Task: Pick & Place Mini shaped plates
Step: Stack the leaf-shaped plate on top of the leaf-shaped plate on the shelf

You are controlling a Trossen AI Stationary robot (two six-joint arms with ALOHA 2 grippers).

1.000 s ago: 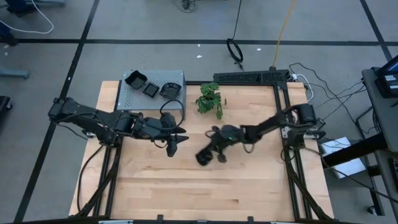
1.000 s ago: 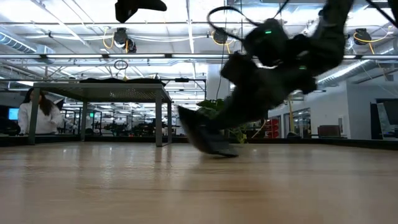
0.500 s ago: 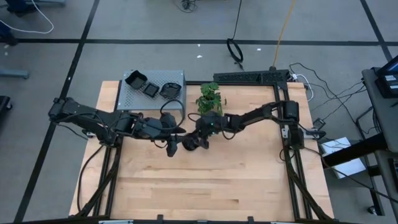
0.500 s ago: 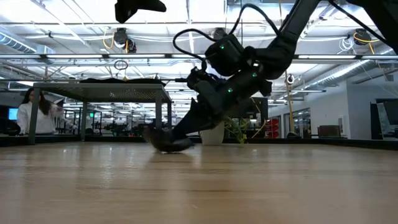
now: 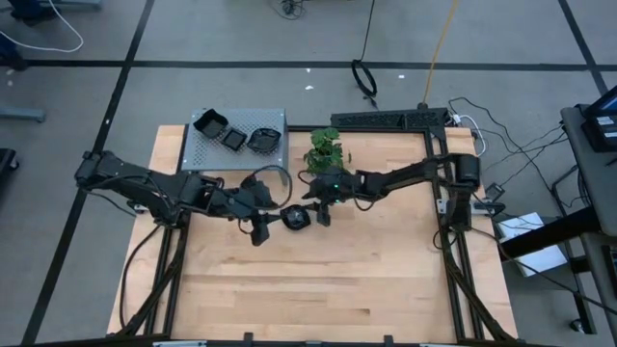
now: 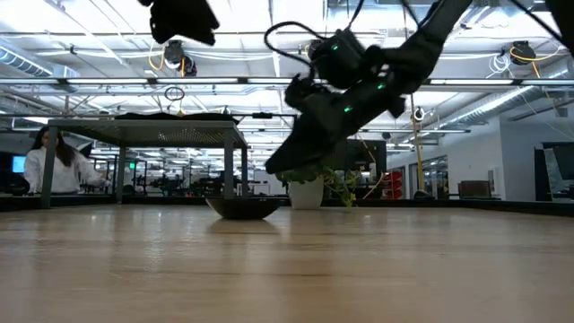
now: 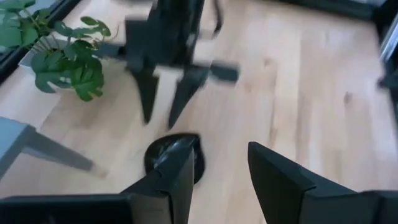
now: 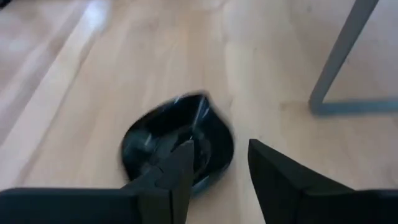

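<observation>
— Where's the dish just now?

— That roundish black plate (image 5: 296, 218) lies flat on the bare wood of the table (image 5: 318, 289), near the middle, between the two arms. From the low camera it sits alone on the boards (image 6: 242, 207), nothing touching it.

— And the right pincer?

— The right pincer (image 5: 322, 214) hangs just beside the plate, on the plant's side, lifted clear of it. Its fingers stand apart with nothing between them; its own wrist camera looks past them down onto the plate (image 8: 177, 144).

— The left one?

— The left pincer (image 5: 258, 231) is close on the plate's other side, above the table. Its fingers are parted and empty, and its wrist camera shows the plate (image 7: 175, 157) just ahead of them, with the other arm's fingers above it.

— Any other plates?

— Three more black plates (image 5: 236, 132) rest on the grey perforated box (image 5: 207, 152) at the table's far left corner. The small green plant (image 5: 325, 152) stands beside that box, near the right arm.

— Anyone about?

— A person (image 6: 56, 163) is far back in the room, beyond the table.
</observation>
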